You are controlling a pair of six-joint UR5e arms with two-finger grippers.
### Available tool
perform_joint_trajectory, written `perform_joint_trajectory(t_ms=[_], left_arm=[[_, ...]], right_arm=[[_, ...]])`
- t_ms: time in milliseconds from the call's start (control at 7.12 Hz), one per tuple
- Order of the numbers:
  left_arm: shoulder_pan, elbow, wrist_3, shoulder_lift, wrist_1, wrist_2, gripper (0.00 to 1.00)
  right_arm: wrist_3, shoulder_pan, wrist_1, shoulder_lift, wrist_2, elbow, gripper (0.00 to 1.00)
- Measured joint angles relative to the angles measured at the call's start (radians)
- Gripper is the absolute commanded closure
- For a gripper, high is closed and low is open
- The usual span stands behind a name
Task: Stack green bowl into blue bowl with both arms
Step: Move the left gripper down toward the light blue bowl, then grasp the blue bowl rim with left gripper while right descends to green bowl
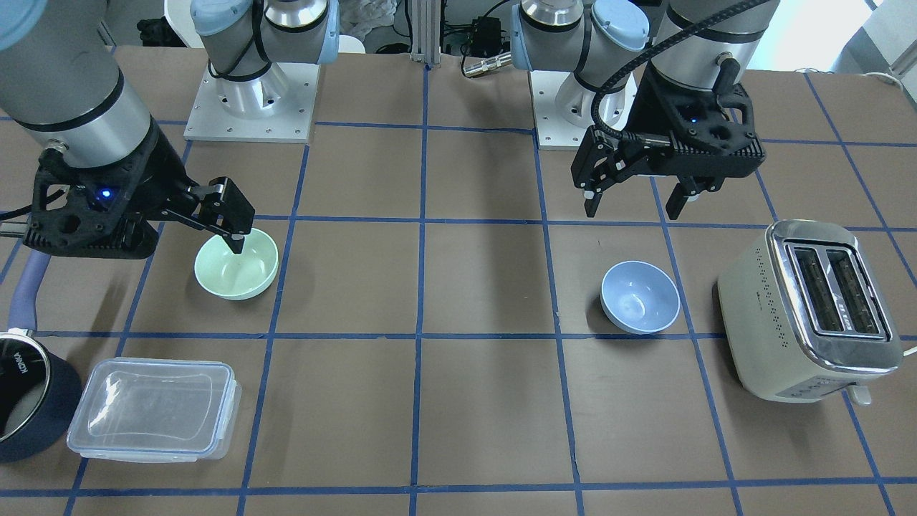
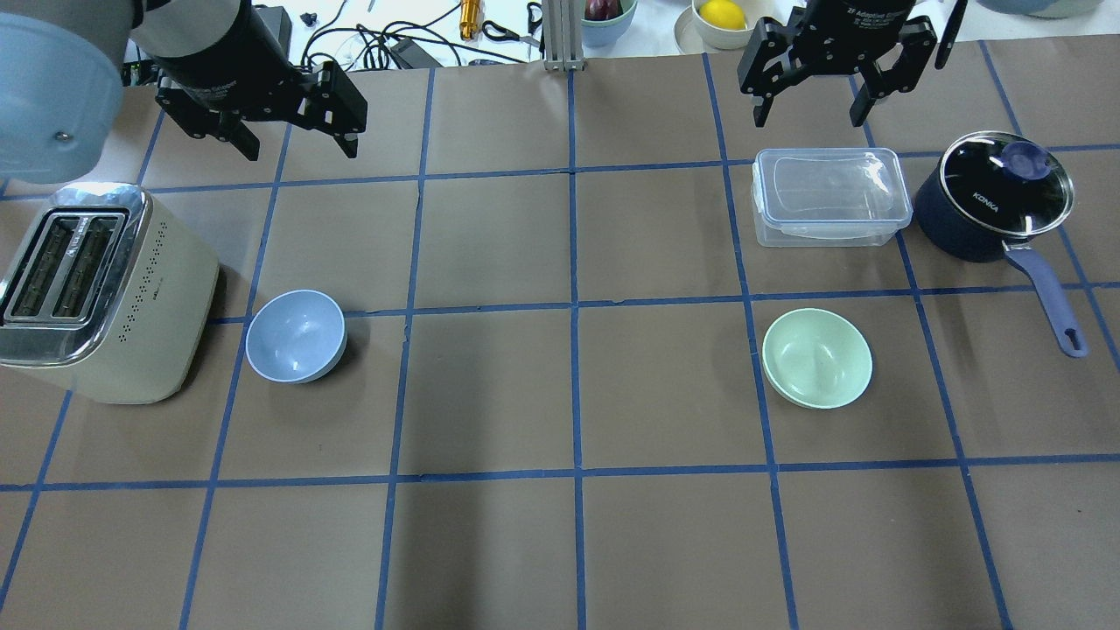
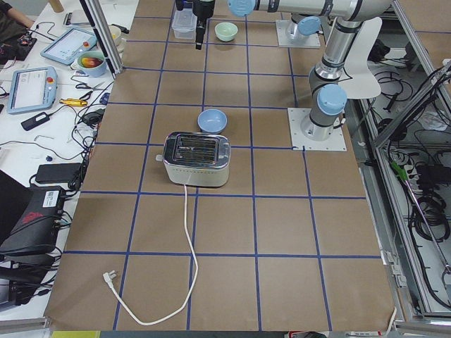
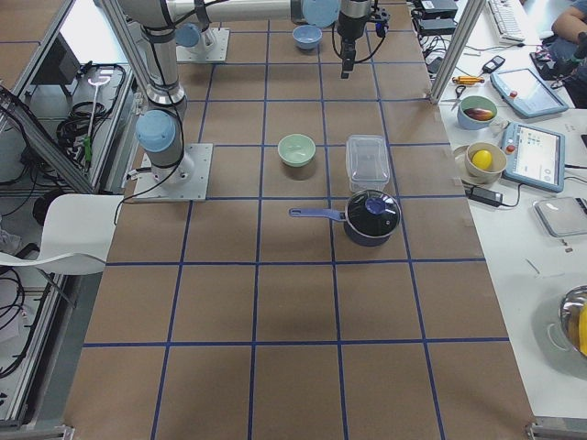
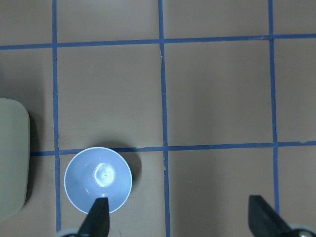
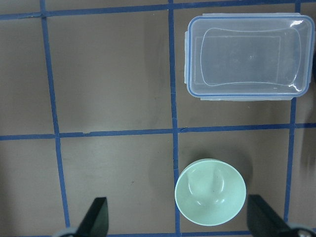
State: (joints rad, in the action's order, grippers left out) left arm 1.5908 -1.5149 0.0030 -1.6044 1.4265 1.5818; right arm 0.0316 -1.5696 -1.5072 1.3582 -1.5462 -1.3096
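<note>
Nothing of the stacking is done yet. The small, round, pale mint-green bowl (image 2: pixel 817 358) sits upright and empty on the brown gridded tabletop (image 2: pixel 569 394) on the robot's right. The small, round, light periwinkle-blue bowl (image 2: pixel 295 336) sits well apart on its left, just beside a cream two-slot toaster (image 2: pixel 131 297). Grasping, carrying and nesting are all left to do, I judge. Beyond the green bowl lie a clear lidded plastic box (image 2: pixel 827 197) and a dark blue lidded saucepan (image 2: pixel 989 206). Farther still, the right arm (image 2: pixel 862 35) and left arm (image 2: pixel 219 61) hang high above the tabletop, wrists pointing down, each on its own bowl's side. Both sets of jaws are spread wide and hold nothing.
</note>
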Motion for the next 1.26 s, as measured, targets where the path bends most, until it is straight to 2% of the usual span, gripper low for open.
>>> perform_joint_trajectory(t_ms=[702,842,982,1263], left_arm=[[-0.012,-0.018,0.005,-0.007,0.005,-0.004,0.00],[-0.033,-0.050,-0.004,-0.017,0.007,-0.001,0.00],[-0.073,-0.124,-0.007,-0.024,-0.007,-0.004,0.00],[-0.129,-0.335,0.011,-0.044,-0.190,-0.007,0.00]], right_arm=[[-0.005,-0.002,0.012,-0.003,-0.002,-0.001,0.00],[-0.005,-0.002,0.011,-0.004,-0.010,-0.002,0.00],[-0.005,-0.002,0.007,-0.004,-0.021,-0.002,0.00],[-0.007,-0.002,0.007,-0.007,-0.025,-0.013,0.00]])
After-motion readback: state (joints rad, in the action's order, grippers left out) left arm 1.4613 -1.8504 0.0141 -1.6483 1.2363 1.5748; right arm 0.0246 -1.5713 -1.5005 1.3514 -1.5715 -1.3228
